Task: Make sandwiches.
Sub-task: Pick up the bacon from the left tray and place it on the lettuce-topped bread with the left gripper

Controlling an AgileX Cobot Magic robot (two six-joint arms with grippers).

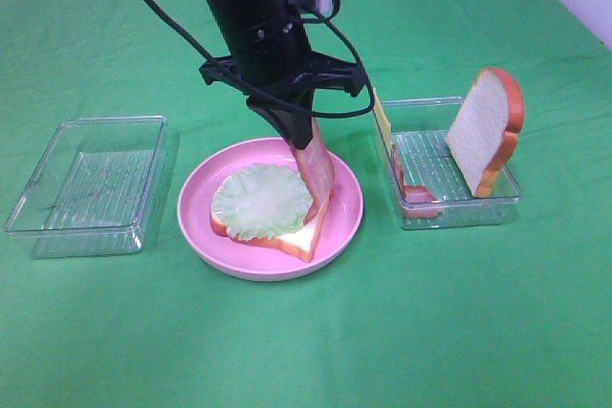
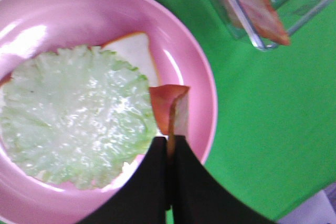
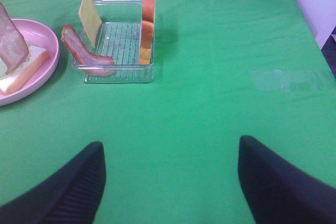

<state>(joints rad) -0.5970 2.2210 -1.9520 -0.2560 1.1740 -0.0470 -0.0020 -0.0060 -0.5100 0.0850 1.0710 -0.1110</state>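
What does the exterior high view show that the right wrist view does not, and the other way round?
Only exterior high: the second clear tray on the left, and the left jaws shut on the held bacon strip above the lettuce. Only right wrist: the right jaws, standing open over green cloth. Both: the pink plate, the bottom bread slice on it, the held bacon strip, and the right tray with an upright bread slice, cheese and a second bacon strip.

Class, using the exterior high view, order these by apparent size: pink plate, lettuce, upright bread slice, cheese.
1. pink plate
2. lettuce and upright bread slice, too alike to rank
3. cheese, seen nearly edge-on
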